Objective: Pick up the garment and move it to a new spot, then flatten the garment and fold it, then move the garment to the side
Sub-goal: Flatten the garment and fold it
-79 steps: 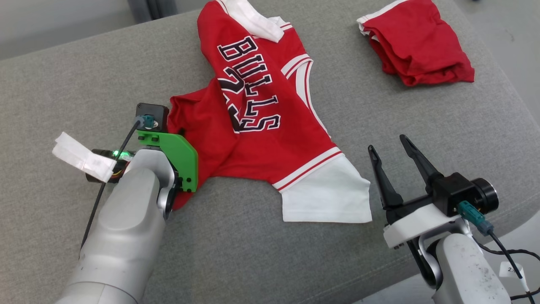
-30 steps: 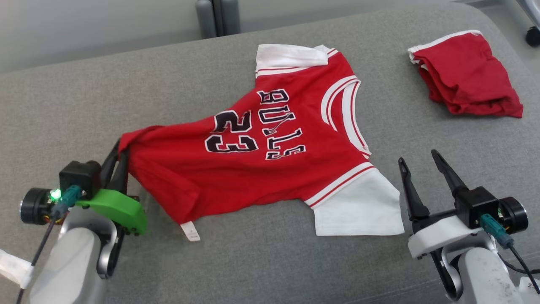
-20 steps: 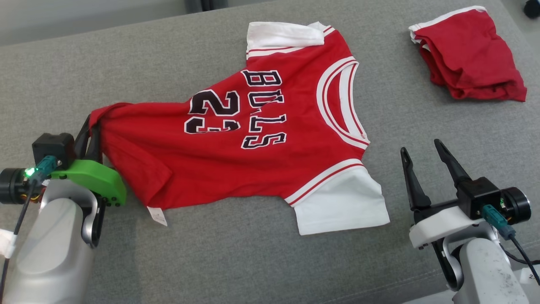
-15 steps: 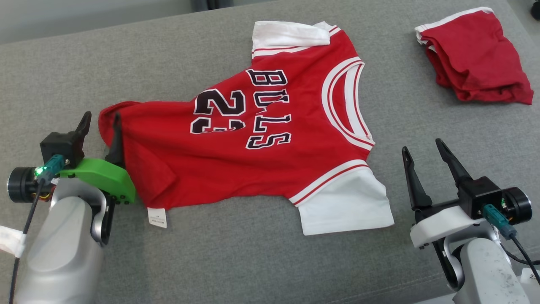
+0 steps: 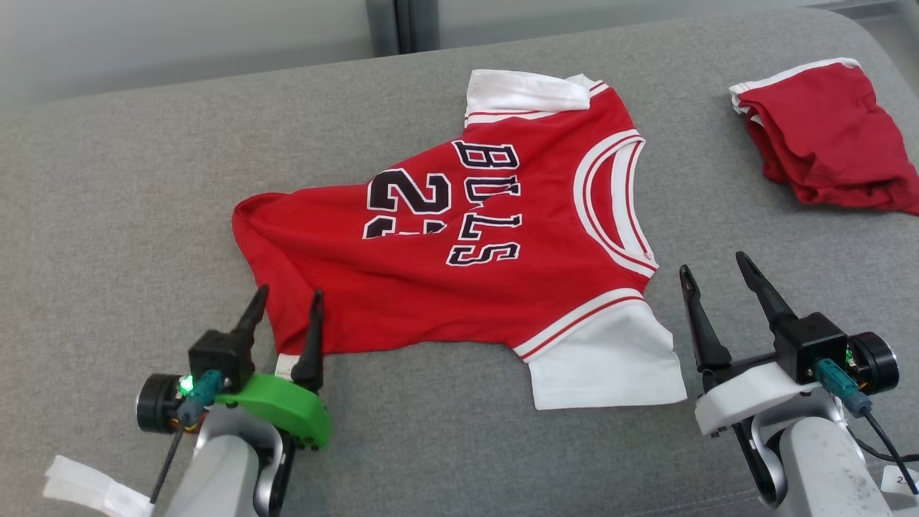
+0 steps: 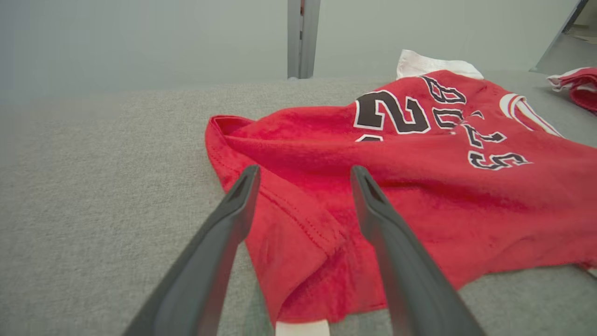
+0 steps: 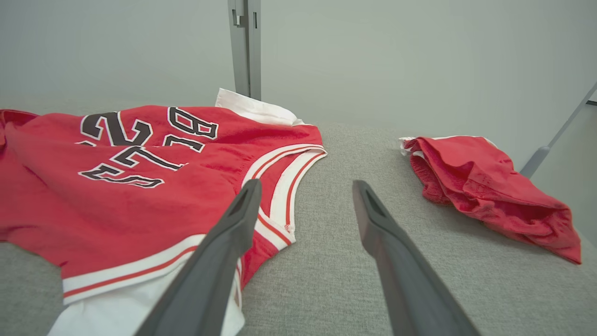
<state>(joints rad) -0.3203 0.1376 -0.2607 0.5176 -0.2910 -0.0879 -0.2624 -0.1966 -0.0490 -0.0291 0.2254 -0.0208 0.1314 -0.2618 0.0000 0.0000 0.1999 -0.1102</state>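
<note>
The red garment (image 5: 459, 280) lies spread across the middle of the head view on the grey cushion (image 5: 108, 215). Its lettered side faces up, with the collar toward the right of the frame and the hem toward the left.

The left gripper (image 5: 288, 291) stands at the lower left with its fingers apart, tips pointing up the frame at the hem's lower corner. Its right-hand finger overlaps the red edge, and a white label (image 5: 285, 366) shows between the two fingers. In the left wrist view the rumpled hem corner lies between and beyond the spread fingers (whether they touch the cloth cannot be told).

The right gripper (image 5: 712, 262), at the lower right, also has its fingers apart. It sits just beside the white sleeve (image 5: 610, 370), clear of it.

Both pale forearms rise from the bottom edge, the left carrying a green bracket (image 5: 276, 406) and the right a white one (image 5: 747, 391).

A folded red cloth (image 5: 826, 136) lies at the upper right, well apart from the garment. Bare cushion takes the left third of the frame and the strip along the bottom. The cushion's far edge runs along the top against a pale wall (image 5: 179, 36).
</note>
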